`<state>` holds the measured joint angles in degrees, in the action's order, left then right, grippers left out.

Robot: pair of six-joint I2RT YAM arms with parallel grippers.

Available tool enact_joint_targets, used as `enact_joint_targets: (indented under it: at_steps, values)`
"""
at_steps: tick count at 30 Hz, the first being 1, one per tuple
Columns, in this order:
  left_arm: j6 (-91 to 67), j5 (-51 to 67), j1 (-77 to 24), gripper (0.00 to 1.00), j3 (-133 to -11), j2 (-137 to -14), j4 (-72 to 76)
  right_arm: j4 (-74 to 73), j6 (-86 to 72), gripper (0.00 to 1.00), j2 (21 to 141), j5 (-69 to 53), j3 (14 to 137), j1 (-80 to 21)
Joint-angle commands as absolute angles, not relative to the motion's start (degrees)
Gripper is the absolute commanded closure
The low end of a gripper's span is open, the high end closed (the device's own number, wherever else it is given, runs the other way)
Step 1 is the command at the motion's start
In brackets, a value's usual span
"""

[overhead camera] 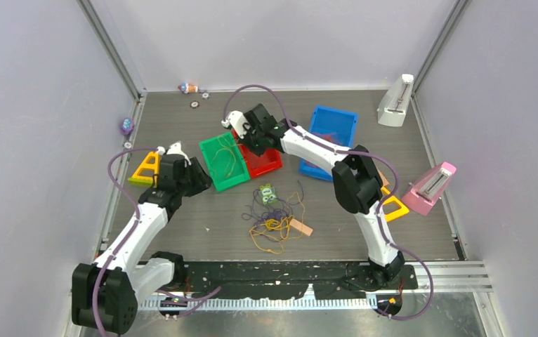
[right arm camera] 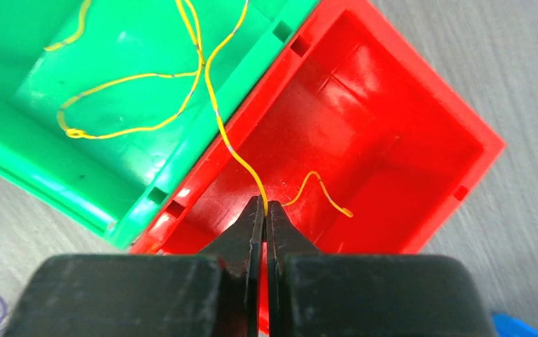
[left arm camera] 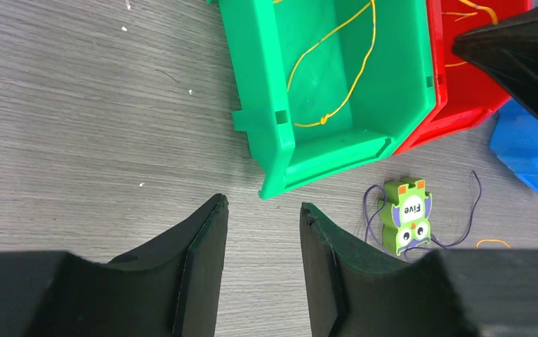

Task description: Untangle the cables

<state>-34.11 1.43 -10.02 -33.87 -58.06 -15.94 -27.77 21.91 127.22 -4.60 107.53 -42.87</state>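
A tangle of thin yellow, orange and purple cables (overhead camera: 274,219) lies on the table in front of the bins. My right gripper (right arm camera: 265,204) is shut on a yellow cable (right arm camera: 213,105) above the red bin (right arm camera: 421,133). That cable runs from the jaws across the rim into the green bin (right arm camera: 13,42), where it loops; a short end (right arm camera: 319,184) hangs over the red bin. In the top view the right gripper (overhead camera: 246,137) is over the red bin (overhead camera: 270,163). My left gripper (left arm camera: 263,207) is open and empty above bare table, just in front of the green bin (left arm camera: 266,126).
A green owl block (left arm camera: 408,214) with purple cable round it lies right of the left gripper. A blue bin (overhead camera: 333,140) stands behind the right arm. Yellow triangle frames (overhead camera: 145,167) sit at both sides, metronomes (overhead camera: 428,188) at the right, small toys at the back.
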Motion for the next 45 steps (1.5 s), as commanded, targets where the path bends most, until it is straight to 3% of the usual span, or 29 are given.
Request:
enact_joint_targets:
  at_steps: [1, 11, 24, 31, 35, 37, 38, 41, 45]
  values:
    - [-34.1, 1.0, -9.6, 0.57, -33.8, -55.3, -12.1, -28.2, 21.3, 0.95, 119.1, -1.7, 110.2, -45.1]
    - [-34.4, -1.5, -9.4, 0.57, -32.5, -53.0, -11.8, -43.8, 18.7, 0.95, 127.4, 1.0, 129.9, -50.3]
    - [-34.6, -2.2, -7.9, 0.58, -30.2, -55.4, -10.3, -36.7, 10.8, 0.95, 132.9, -6.7, 126.8, -50.8]
    - [-35.0, -3.2, -7.2, 0.59, -29.7, -55.1, -9.9, -31.9, -1.2, 0.95, 135.9, -10.4, 122.9, -46.0]
    - [-35.7, -4.0, -7.1, 0.57, -30.2, -55.7, -9.6, -30.0, -4.5, 0.89, 136.6, -12.3, 122.3, -45.4]
    - [-35.8, -4.0, -7.1, 0.54, -31.1, -56.5, -9.8, -29.9, -5.3, 0.81, 136.6, -12.2, 122.9, -45.4]
    - [-35.9, -4.1, -7.0, 0.53, -31.5, -56.6, -9.9, -29.9, -5.5, 0.68, 136.5, -12.4, 123.2, -45.4]
    - [-36.3, -3.9, -6.8, 0.50, -32.5, -56.7, -9.8, -29.7, -5.6, 0.51, 134.5, -13.0, 123.1, -45.5]
    - [-36.5, -3.8, -6.7, 0.49, -33.2, -56.3, -9.5, -29.9, -5.3, 0.47, 130.4, -11.7, 121.7, -45.5]
